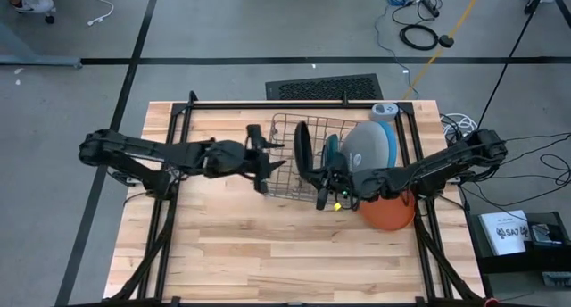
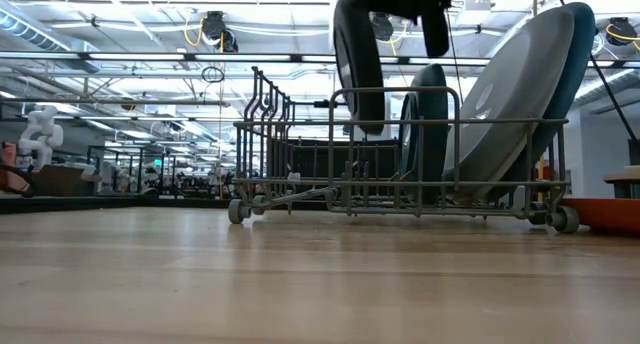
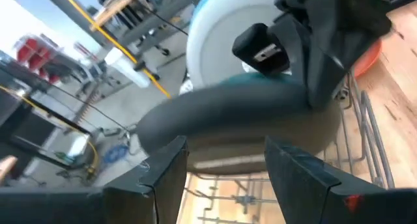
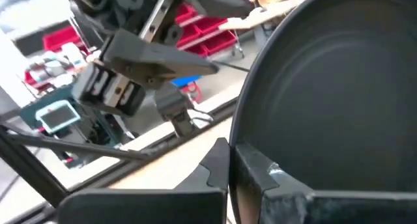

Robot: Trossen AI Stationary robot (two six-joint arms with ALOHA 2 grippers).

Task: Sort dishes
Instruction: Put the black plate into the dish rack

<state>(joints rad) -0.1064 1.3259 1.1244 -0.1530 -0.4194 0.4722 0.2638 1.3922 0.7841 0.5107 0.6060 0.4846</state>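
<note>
Your right pincer [image 1: 323, 198] is clamped on the round black plate [image 1: 303, 152], upright in the wire rack [image 1: 281, 128]; the left pincer [image 1: 265, 161], part open, is moving near its rim.

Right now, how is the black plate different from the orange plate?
The black plate stands on edge over the wire dish rack, pinched at its rim by the shut right gripper; the orange plate lies on the table outside the rack, with nothing gripping it. The black plate shows partly in the low view, while the orange one is partly hidden under the right arm from above. Both are round plates.
</note>
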